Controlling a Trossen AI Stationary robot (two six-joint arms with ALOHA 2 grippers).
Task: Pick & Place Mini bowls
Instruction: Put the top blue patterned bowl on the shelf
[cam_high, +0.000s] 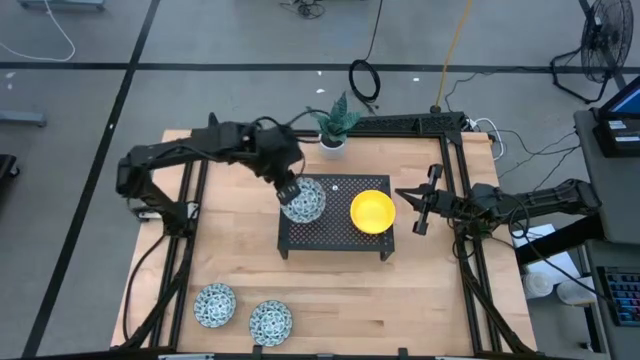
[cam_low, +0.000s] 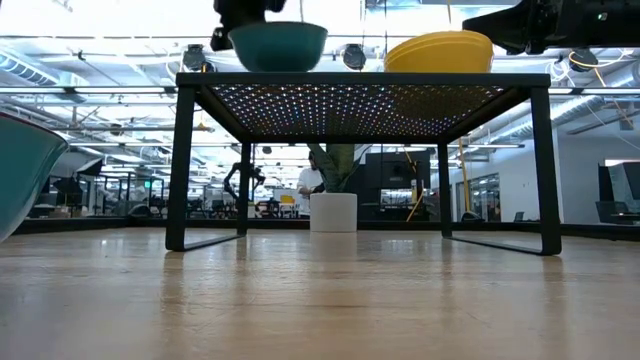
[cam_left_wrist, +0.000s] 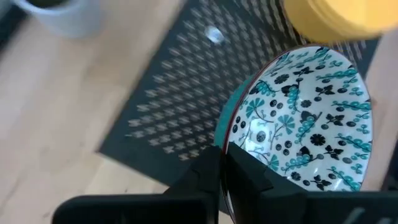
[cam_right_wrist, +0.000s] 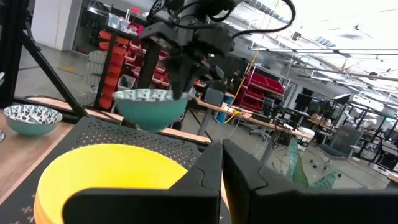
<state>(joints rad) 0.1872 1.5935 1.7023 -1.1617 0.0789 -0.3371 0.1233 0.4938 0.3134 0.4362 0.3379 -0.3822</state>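
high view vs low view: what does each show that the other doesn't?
Only high view: two patterned blue-green bowls near the wooden table's front edge.
Only low view: the open space under the black perforated metal rack.
Both: left claw shut on the rim of a patterned bowl on the rack, yellow bowl beside it, white plant pot.
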